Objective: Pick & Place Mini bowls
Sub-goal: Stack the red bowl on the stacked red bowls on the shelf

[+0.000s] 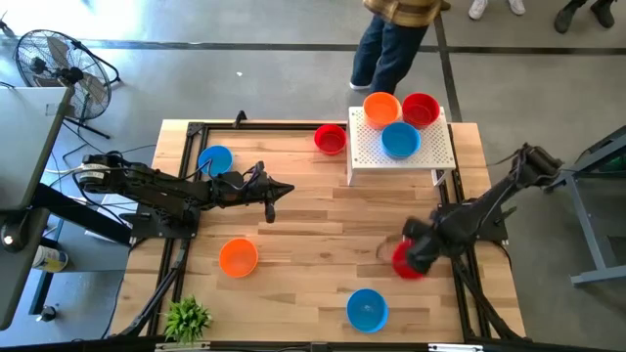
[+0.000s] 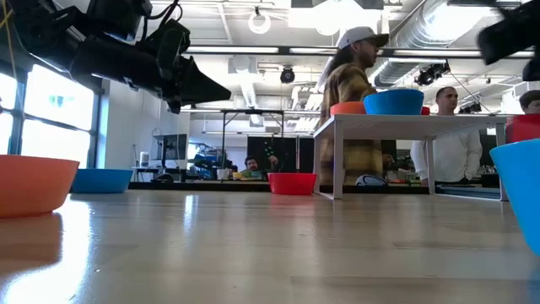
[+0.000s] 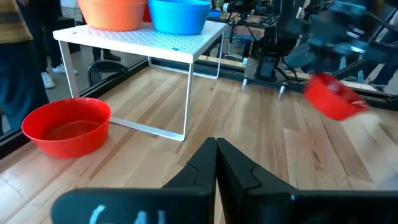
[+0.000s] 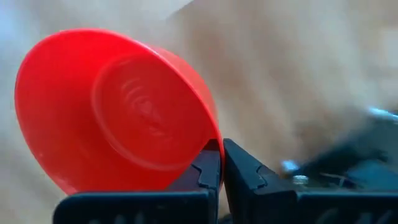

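Observation:
My right gripper [image 1: 419, 256] is shut on a red mini bowl [image 1: 405, 262] near the table's right side, in front of the white perforated stand [image 1: 430, 156]. The held bowl also shows in the left wrist view [image 3: 333, 98], off the wood. My left gripper [image 1: 272, 198] is shut and empty above the table's middle left; in its own view the fingers [image 3: 216, 158] are closed together. An orange bowl [image 1: 381, 108], a red one [image 1: 421, 110] and a blue one [image 1: 400, 140] sit on the stand's top. A red bowl [image 1: 331, 139] rests on the table beside the stand. My right gripper pinches the red bowl's rim [image 4: 208, 134] between its two fingers [image 4: 239, 171], at one spot on the edge. The bowl is lifted clear of the table and tipped on its edge, standing out to one side of the fingers.
More bowls rest on the table: blue [image 1: 215, 159] at far left, orange [image 1: 238, 257] at near left, blue [image 1: 367, 309] at the near edge. A small green plant [image 1: 186, 318] stands at the near left corner. A person [image 1: 391, 39] stands beyond the far edge.

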Available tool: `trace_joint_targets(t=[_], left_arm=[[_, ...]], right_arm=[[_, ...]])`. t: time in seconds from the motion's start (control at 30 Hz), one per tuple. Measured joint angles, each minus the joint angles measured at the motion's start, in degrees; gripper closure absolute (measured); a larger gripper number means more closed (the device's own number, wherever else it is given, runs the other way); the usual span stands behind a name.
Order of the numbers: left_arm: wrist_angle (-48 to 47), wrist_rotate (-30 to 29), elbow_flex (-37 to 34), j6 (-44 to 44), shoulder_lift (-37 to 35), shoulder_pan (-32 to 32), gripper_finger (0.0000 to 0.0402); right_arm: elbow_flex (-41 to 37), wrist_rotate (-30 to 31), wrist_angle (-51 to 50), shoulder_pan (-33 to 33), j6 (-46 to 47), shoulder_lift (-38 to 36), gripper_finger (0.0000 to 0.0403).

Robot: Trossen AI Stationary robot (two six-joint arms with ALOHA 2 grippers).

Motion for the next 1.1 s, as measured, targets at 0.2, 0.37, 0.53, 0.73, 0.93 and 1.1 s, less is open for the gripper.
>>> trace_joint_targets(t=[0.2, 0.37, 0.53, 0.73, 0.93, 1.1], left_arm=[[0.00, 0.00, 0.00, 0.00, 0.00, -0.01, 0.0401], [0.01, 0.00, 0.00, -0.15, 0.00, 0.00, 0.0401], [0.02, 0.00, 0.00, -0.17, 0.00, 0.00, 0.0401], [0.01, 0.00, 0.00, -0.17, 0.00, 0.00, 0.0401], [0.02, 0.00, 0.00, -0.15, 0.00, 0.00, 0.0401], [0.02, 0.00, 0.00, -0.16, 0.00, 0.00, 0.0401]], right_arm=[[-8.61, 6.16, 8.72, -5.62, 16.00, -6.26, 0.0400], [-18.06, 6.92, 22.49, -9.19, 21.53, -8.23, 0.0398], [-19.85, 9.35, 24.71, -11.92, 22.55, -8.34, 0.0395], [-17.62, 9.86, 20.53, -14.32, 18.85, -8.32, 0.0359], [-10.62, 13.76, 12.79, -14.61, 2.77, -8.32, 0.0283], [-4.66, 13.60, 22.61, -12.61, -16.00, -6.41, 0.0243]])
